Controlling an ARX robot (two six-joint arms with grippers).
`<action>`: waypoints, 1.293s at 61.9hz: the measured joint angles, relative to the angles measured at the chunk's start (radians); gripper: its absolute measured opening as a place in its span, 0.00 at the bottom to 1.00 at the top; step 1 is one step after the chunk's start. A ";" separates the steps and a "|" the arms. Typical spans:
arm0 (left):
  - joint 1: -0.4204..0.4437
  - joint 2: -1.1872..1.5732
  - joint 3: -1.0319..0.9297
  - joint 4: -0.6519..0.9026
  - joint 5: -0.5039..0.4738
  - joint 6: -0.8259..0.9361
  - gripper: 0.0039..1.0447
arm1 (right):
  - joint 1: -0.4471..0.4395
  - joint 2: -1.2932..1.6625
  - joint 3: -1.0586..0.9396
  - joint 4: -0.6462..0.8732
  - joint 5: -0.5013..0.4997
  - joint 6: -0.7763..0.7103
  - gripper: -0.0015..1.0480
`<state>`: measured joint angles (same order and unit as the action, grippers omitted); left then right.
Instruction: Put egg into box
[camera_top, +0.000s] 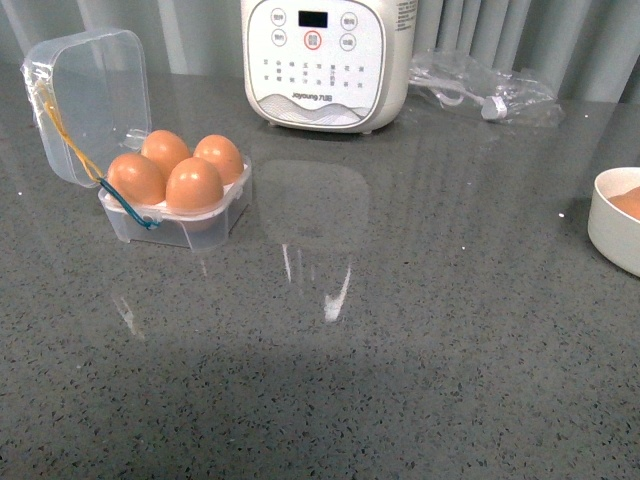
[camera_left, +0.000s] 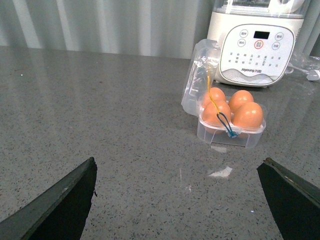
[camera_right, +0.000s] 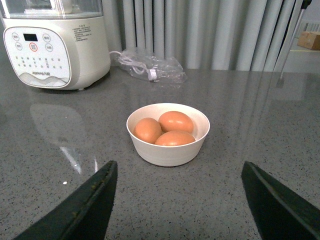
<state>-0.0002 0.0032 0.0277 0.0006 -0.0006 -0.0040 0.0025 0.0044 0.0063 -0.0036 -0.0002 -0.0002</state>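
The clear plastic box stands at the left of the counter with its hinged lid raised, and several brown eggs fill its cups. My left gripper is open and empty, well short of the box and its eggs. The right gripper is also open with nothing between its fingers, in front of a white bowl that holds three brown eggs. Neither arm shows in the front view.
A white electric cooker stands at the back centre, with a clear plastic bag holding a cable to its right. The white bowl sits at the right edge of the grey speckled counter.
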 joint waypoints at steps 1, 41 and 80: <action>0.000 0.000 0.000 0.000 0.000 0.000 0.94 | 0.000 0.000 0.000 0.000 0.000 0.000 0.76; -0.026 0.383 0.249 -0.284 -0.318 -0.053 0.94 | 0.000 0.000 0.000 0.000 0.000 0.000 0.93; 0.197 1.373 0.724 0.310 0.056 -0.026 0.94 | 0.000 0.000 0.000 0.000 0.000 0.000 0.93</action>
<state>0.1967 1.3766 0.7517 0.3107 0.0559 -0.0296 0.0025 0.0044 0.0063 -0.0036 -0.0002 0.0002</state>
